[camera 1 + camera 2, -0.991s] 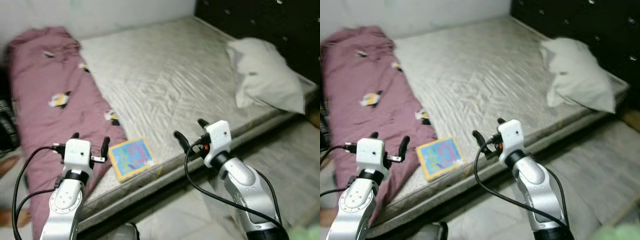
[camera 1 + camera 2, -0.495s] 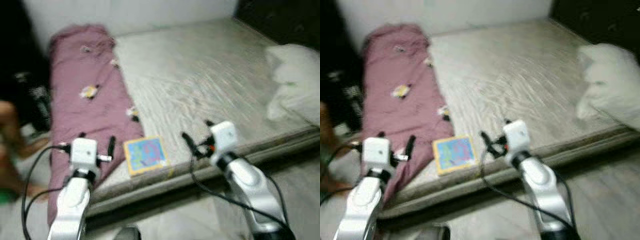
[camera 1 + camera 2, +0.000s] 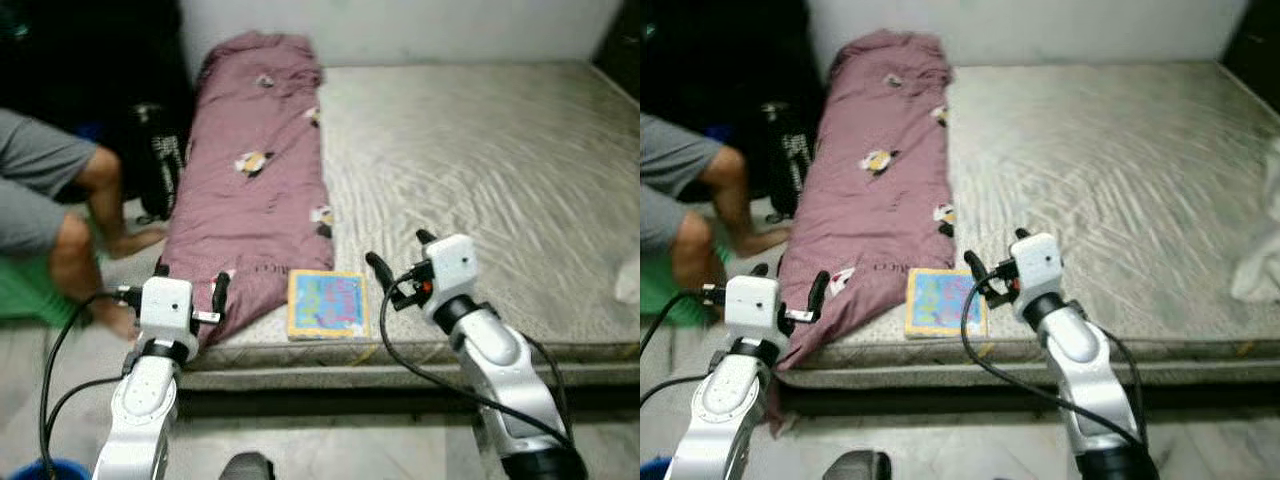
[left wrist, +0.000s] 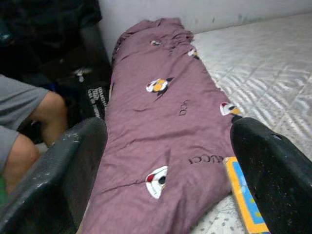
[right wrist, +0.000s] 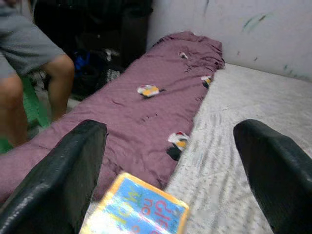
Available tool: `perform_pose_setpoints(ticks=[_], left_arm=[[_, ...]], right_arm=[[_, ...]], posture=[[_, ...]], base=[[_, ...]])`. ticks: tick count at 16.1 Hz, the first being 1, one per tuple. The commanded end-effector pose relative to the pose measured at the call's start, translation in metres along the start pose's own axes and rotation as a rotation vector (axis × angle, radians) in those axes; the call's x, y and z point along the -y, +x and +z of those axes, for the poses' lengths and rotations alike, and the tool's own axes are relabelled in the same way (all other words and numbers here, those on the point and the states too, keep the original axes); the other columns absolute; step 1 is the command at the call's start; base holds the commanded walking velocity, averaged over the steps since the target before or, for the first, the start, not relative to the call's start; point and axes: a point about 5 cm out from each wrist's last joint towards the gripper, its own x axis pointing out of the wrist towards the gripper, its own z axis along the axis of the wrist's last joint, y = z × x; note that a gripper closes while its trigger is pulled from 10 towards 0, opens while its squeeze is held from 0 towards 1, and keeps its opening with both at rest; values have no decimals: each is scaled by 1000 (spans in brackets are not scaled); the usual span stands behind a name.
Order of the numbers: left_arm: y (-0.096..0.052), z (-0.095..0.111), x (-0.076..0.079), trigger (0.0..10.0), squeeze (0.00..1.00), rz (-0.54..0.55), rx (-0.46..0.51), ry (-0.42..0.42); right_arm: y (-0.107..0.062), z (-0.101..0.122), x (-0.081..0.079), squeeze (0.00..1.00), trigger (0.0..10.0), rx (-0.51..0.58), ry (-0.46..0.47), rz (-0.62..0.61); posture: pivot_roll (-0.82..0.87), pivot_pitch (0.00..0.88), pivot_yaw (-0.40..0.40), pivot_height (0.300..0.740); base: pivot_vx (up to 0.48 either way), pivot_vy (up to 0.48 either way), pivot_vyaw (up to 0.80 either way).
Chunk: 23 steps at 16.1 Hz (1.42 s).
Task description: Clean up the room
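left eye view has swung toward the bed's [image 3: 480,150] purple-blanket [image 3: 250,200] end, bringing a seated person [image 3: 50,210] into sight. the colourful book [image 3: 328,303] lies at the mattress edge between the left tool [image 3: 185,293] and right tool [image 3: 398,268], both wide and empty; likely the pickup target.

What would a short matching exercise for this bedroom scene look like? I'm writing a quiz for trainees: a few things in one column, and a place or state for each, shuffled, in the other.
Column one:
1. purple blanket
2. colourful book
3. person's legs
4. right gripper

Column two:
A. flat on the mattress near its front edge
B. fingers open, raised beside the book
C. bunched along the mattress's left side
D. on the floor left of the bed

Pairs: 1-C, 2-A, 3-D, 4-B
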Motion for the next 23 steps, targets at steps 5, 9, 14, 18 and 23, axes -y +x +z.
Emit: perform_pose_setpoints(ticks=[5, 9, 14, 18, 23], left_arm=[[1, 2, -1, 10000, 0, -9, 3, -1], [1, 5, 1, 10000, 0, -36, 29, -1], [0, 4, 0, 10000, 0, -34, 25, 1], [0, 3, -1, 10000, 0, -18, 15, 12], [1, 2, 0, 10000, 0, -32, 10, 31]], right_arm=[[1, 0, 0, 0, 10000, 6, -8, -13], [2, 1, 1, 0, 10000, 11, -20, -18], [2, 1, 1, 0, 10000, 18, -33, -21], [3, 1, 2, 0, 10000, 18, -35, -30], [4, 0, 6, 0, 10000, 19, -34, -55]], posture=[[-8, 67, -10, 740], [-7, 65, -11, 740], [-6, 64, -10, 740], [-4, 61, -10, 740], [-3, 53, -11, 740]], base=[[0, 0, 86], [0, 0, 0], [0, 0, 639], [0, 0, 684], [0, -177, 0]])
